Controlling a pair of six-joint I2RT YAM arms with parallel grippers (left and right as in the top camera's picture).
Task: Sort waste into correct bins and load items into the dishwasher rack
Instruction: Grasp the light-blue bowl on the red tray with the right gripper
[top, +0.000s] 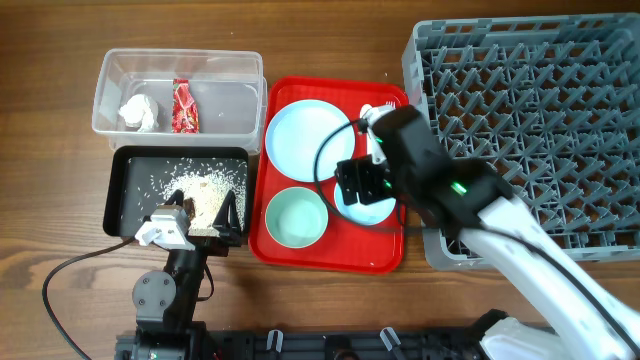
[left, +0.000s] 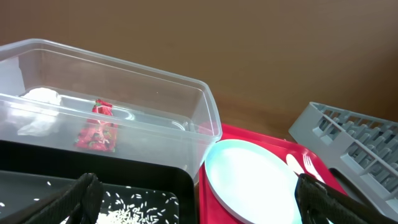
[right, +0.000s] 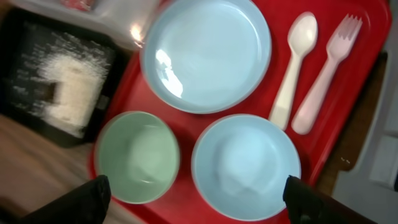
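Note:
The clear tub (top: 225, 104) holds the crumpled napkin (top: 138, 112) and the red wrapper (top: 184, 108); both show in the left wrist view, napkin (left: 42, 96) and wrapper (left: 97, 127). The black tray (top: 128, 167) holds rice scraps (top: 205, 192). On the red tray lie the light blue plate (right: 205, 53), light blue bowl (right: 245, 167), green bowl (right: 138, 155), spoon (right: 292, 67) and fork (right: 326, 74). My right gripper (right: 198, 205) is open above the light blue bowl. My left gripper (left: 199, 202) is open over the black tray's near edge. The yellow cup is out of view.
The grey dishwasher rack (top: 530, 120) stands at the right, beside the red serving tray (top: 330, 258). The rack's corner shows in the left wrist view (left: 348, 137). Bare wooden table lies at the left and front.

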